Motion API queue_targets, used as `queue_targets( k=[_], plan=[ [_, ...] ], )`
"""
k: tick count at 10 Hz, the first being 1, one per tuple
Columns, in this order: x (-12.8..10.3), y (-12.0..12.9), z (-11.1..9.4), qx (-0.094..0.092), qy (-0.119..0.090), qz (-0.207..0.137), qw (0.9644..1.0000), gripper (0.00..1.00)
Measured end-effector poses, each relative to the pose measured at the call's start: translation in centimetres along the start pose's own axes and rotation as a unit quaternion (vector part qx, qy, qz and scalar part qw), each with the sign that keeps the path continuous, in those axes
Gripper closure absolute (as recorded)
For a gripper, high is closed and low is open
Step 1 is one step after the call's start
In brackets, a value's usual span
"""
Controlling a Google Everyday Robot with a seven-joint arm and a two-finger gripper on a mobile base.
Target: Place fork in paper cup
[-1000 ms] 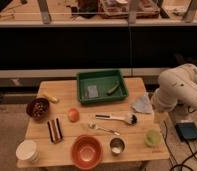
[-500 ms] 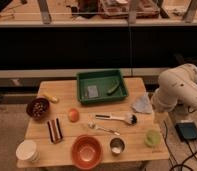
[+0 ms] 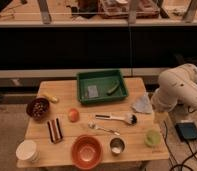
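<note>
The wooden tabletop (image 3: 67,97) carries everything. Off its right edge hangs the tool (image 3: 159,116), apparently released and empty. The paper cup (image 3: 27,150) stands at the front left corner. The fork (image 3: 104,129) lies mid-table, well left of the tool.

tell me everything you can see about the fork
The fork is slim, all silver and shiny like metal, with a thin handle. It lies flat and slanted on the wooden table, wider end to the left. It sits between the white-handled utensil behind it and the orange bowl and steel cup in front, touching none. The pincer hangs open at the table's right edge, well away from it.
</note>
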Motion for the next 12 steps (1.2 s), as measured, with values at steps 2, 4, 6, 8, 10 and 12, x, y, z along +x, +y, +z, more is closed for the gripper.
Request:
queue_targets(
  k=[2, 4, 6, 8, 10, 12],
  plan=[
    [0.0, 0.0, 0.0, 0.0, 0.0, 0.0, 1.0, 0.35],
    [-1.0, 0.2, -0.2, -0.002, -0.022, -0.023, 0.9995, 0.35],
    [-3.4, 0.7, -0.7, -0.008, -0.06, -0.052, 0.9968, 0.35],
    [-8.0, 1.6, -0.9, -0.018, -0.095, -0.088, 0.9914, 0.35],
    [-8.2, 1.7, -1.0, -0.019, -0.095, -0.088, 0.9914, 0.35],
    [-8.3, 1.7, -1.0, -0.018, -0.095, -0.089, 0.9913, 0.35]
  ],
)
